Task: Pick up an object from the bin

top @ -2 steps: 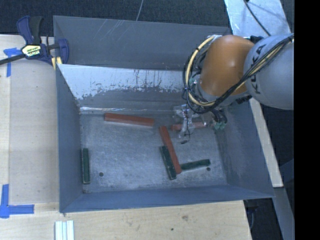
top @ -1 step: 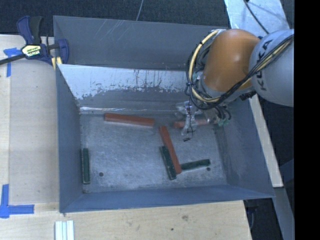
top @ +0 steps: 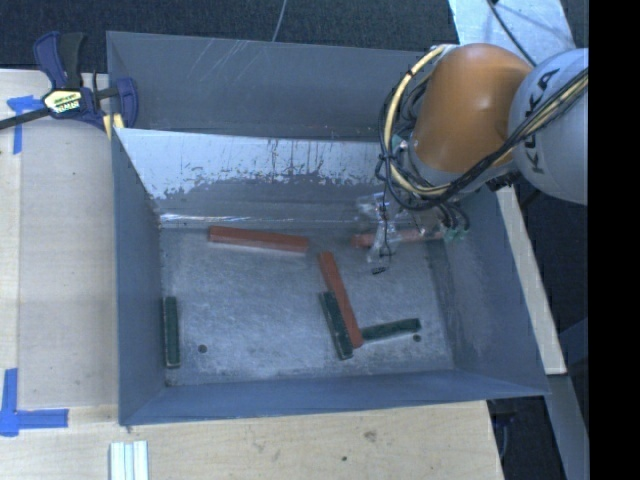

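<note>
My gripper [top: 380,255] hangs low in the back right part of the bin, under the arm's orange cover. A small reddish piece [top: 363,240] shows right beside it on its left; I cannot tell whether it is held or lying on the floor. A red-brown stick [top: 340,296] lies slanted on the bin floor just in front and to the left of the gripper. Along its lower half lies a dark green stick [top: 335,326]. Another dark green stick [top: 391,329] lies nearly level to the right of those two, in front of the gripper.
A longer red-brown stick [top: 258,239] lies level near the back wall, left of the gripper. One dark green stick [top: 171,331] lies along the left wall at the front. The bin's walls slope steeply inward; the right wall is close to the gripper.
</note>
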`<state>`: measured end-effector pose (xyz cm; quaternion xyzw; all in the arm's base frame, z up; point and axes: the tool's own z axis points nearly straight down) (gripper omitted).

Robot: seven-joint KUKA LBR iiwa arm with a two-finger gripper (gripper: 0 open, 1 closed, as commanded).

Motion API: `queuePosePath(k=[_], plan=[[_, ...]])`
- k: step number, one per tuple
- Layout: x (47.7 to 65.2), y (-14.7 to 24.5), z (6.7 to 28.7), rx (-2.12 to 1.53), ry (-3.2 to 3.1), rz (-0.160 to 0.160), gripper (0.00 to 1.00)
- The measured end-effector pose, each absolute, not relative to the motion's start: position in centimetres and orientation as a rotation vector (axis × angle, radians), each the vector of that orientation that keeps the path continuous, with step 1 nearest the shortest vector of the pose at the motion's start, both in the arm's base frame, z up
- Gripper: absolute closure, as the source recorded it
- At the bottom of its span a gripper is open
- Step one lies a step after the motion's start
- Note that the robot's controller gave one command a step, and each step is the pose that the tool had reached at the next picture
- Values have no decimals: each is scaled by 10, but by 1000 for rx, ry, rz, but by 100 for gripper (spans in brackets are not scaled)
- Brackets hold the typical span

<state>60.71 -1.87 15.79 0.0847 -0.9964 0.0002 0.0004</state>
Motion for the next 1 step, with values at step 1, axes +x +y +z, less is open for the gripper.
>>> queuePosePath(k=[1], plan=[[608, -19, 177, 266, -3135, 2, 100]])
